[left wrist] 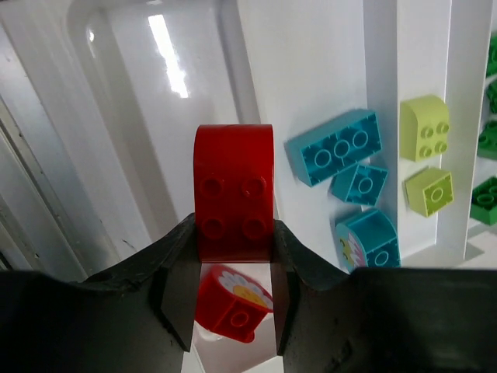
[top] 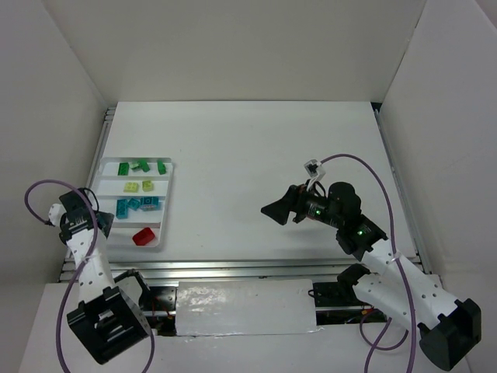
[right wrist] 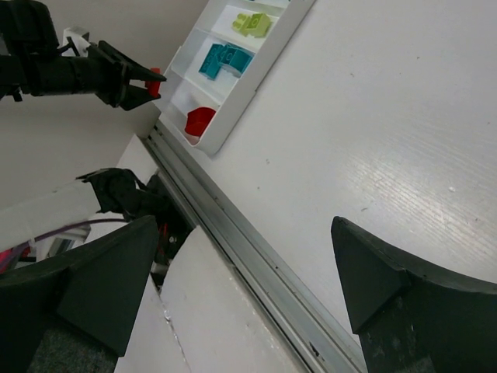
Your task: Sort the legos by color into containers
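Note:
The white tray [top: 167, 206] lies at the left of the table. Its compartments hold, from far to near, dark green legos [top: 141, 165], lime legos [top: 138, 186], teal legos [top: 140, 204] and one red lego [top: 144, 236]. My left gripper [left wrist: 233, 233] is shut on a second red lego [left wrist: 233, 190], held above the nearest compartment, to the left of the lying red lego with a flower print [left wrist: 233, 303]. Teal [left wrist: 335, 148], lime [left wrist: 425, 128] and green [left wrist: 485, 200] legos show to its right. My right gripper [top: 276, 210] is open and empty above the table's middle right, far from the tray [right wrist: 233, 101].
A metal rail [top: 233, 268] runs along the table's near edge and shows in the right wrist view [right wrist: 233, 233]. White walls enclose the table on three sides. Purple cables [top: 373, 167] loop off both arms.

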Robot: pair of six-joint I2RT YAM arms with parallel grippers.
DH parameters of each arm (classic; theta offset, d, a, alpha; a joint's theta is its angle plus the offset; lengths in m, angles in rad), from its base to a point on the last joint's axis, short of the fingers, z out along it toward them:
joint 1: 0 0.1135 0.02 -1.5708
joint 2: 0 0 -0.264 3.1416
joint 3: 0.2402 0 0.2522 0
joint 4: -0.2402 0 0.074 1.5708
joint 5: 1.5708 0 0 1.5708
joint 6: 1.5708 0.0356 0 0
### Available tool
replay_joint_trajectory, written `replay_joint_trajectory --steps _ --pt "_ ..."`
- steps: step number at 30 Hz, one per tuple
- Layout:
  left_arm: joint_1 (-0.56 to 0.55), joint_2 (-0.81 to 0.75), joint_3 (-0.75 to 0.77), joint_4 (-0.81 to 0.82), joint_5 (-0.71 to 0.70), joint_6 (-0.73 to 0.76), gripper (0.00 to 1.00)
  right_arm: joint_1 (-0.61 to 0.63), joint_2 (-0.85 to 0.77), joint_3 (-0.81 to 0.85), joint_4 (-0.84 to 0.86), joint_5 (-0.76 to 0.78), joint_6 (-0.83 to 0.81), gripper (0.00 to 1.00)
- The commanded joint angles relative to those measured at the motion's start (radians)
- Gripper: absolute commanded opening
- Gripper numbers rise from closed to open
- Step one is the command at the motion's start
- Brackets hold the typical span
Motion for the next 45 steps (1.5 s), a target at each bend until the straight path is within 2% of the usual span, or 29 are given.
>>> replay_joint_trajectory --steps 1,7,8,10,11,13,14,19,20,23,26,27,29,30,31,33,34,38,45 --pt "0.026 -0.021 -0.003 0.009 -0.061 -0.037 0.0 -0.002 -0.01 0.013 -0.008 -0.025 -0.035 1.0" --pt "0.069 0.028 -0.035 0.049 -0.064 -0.034 0.01 -0.005 -0.006 0.012 0.001 -0.041 -0.028 1.0" --pt "0.08 0.039 -0.035 0.05 -0.06 -0.034 0.06 -0.005 -0.003 0.012 0.001 -0.041 -0.026 1.0" --pt "0.094 0.061 -0.04 0.069 -0.049 -0.025 0.18 -0.005 0.002 0.013 0.002 -0.039 -0.022 1.0" --pt "0.112 0.065 -0.043 0.085 -0.038 -0.015 0.32 -0.005 0.005 0.013 0.007 -0.044 -0.019 1.0" --pt "0.132 0.077 -0.054 0.124 0.02 0.003 0.45 -0.005 0.012 0.012 0.013 -0.048 -0.012 1.0" --pt "0.144 0.084 -0.054 0.131 0.034 0.008 0.57 -0.005 0.02 0.013 0.013 -0.053 -0.011 1.0" --pt "0.157 0.105 -0.038 0.125 0.065 0.029 0.84 -0.005 0.06 0.034 0.013 -0.073 -0.012 1.0" --pt "0.157 0.096 -0.04 0.125 0.066 0.031 0.99 -0.005 0.069 0.036 0.013 -0.071 -0.012 1.0" --pt "0.157 0.053 -0.02 0.115 0.066 0.038 1.0 -0.005 0.086 0.045 0.01 -0.046 -0.005 1.0" --pt "0.157 -0.013 0.026 0.115 0.151 0.09 1.0 -0.005 0.12 0.083 -0.123 0.201 0.082 1.0" --pt "0.157 -0.03 0.038 0.125 0.185 0.147 1.0 -0.005 0.137 0.102 -0.172 0.378 0.113 1.0" --pt "0.151 -0.079 0.064 0.151 0.323 0.21 1.0 -0.005 0.21 0.163 -0.313 0.538 0.168 1.0" --pt "0.132 -0.093 0.072 0.151 0.337 0.248 1.0 -0.005 0.241 0.213 -0.364 0.674 0.217 1.0" --pt "0.055 -0.103 0.066 0.156 0.338 0.255 1.0 -0.007 0.299 0.232 -0.44 0.735 0.241 1.0" --pt "-0.012 -0.149 0.046 0.194 0.365 0.267 0.99 -0.005 0.354 0.258 -0.496 0.842 0.305 1.0" --pt "-0.058 -0.175 0.031 0.208 0.389 0.271 0.99 -0.005 0.408 0.281 -0.555 0.945 0.331 1.0" --pt "-0.161 -0.194 0.063 0.207 0.402 0.311 1.0 -0.022 0.52 0.315 -0.634 1.034 0.411 1.0" --pt "-0.259 -0.142 0.075 0.204 0.479 0.344 0.99 -0.076 0.655 0.271 -0.556 1.013 0.414 0.98"
